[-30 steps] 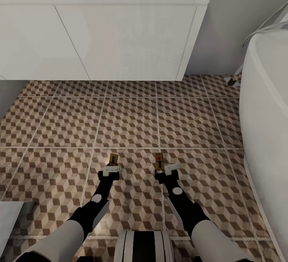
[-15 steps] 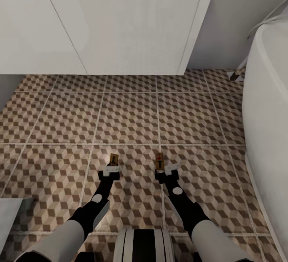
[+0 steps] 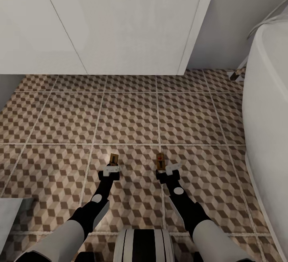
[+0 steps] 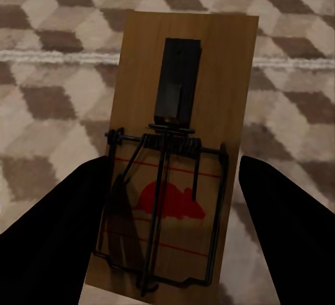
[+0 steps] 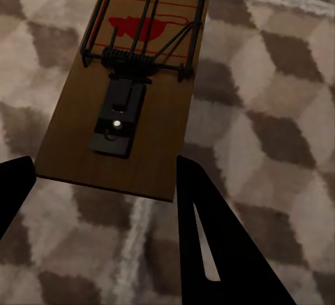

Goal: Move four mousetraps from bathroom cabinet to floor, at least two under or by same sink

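Patterned bathroom floor (image 3: 132,122) now sits closer under the vanity (image 3: 120,30); left hand (image 3: 111,171) and right hand (image 3: 168,171) each pinch a mousetrap (image 4: 178,158) (image 5: 129,82) at twelve o'clock, near release.

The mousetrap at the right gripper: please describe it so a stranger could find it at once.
Start at the white vanity and come down the tiled floor toward the robot. Two mousetraps are there; this mousetrap is the one nearer the bathtub, its red mouse print at the far end from the right gripper.
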Available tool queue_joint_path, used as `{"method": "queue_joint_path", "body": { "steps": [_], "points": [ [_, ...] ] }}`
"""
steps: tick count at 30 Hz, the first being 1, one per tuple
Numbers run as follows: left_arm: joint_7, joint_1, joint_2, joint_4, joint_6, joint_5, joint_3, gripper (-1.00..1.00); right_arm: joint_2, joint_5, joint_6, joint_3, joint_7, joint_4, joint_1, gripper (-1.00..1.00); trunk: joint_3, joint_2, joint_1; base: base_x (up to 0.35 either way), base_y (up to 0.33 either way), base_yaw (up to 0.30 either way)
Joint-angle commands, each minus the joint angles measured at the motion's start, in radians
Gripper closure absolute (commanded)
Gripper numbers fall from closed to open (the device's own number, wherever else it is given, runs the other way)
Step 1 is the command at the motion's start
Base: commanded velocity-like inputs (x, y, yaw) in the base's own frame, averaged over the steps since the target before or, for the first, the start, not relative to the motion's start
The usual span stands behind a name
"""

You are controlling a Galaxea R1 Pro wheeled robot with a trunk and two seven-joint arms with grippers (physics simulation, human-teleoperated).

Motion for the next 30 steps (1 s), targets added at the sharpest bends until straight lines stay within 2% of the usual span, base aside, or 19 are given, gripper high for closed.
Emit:
{"method": "queue_joint_path", "body": {
  "steps": [1, 8, 16, 30],
  "points": [
    [0.006, -0.001, 0.001, 0.001, -0.004, 0.009, -0.008, 1.0, 0.0, 0.005, -0.001, 0.003, -0.005, 0.001, 0.0, 1.0, 0.0, 0.0, 0.0, 0.0, 0.0, 0.0],
    [0.006, -0.001, 0.001, 0.001, -0.004, 0.009, -0.008, 1.0, 0.0, 0.005, -0.002, 0.004, -0.005, 0.001, 0.0, 1.0, -0.002, 0.0, 0.0, 0.0, 0.0, 0.0],
    [0.006, -0.001, 0.001, 0.001, -0.004, 0.009, -0.008, 1.0, -0.002, 0.006, -0.001, 0.003, -0.005, 0.001, 0.0, 1.0, -0.033, -0.002, 0.003, 0.0, 0.0, 0.0],
    [0.006, -0.001, 0.001, 0.001, -0.004, 0.009, -0.008, 1.0, -0.068, 0.005, -0.004, 0.003, -0.002, 0.002, -0.001, 1.0, -0.033, -0.002, 0.003, 0.0, 0.0, 0.0]
  ]
}}
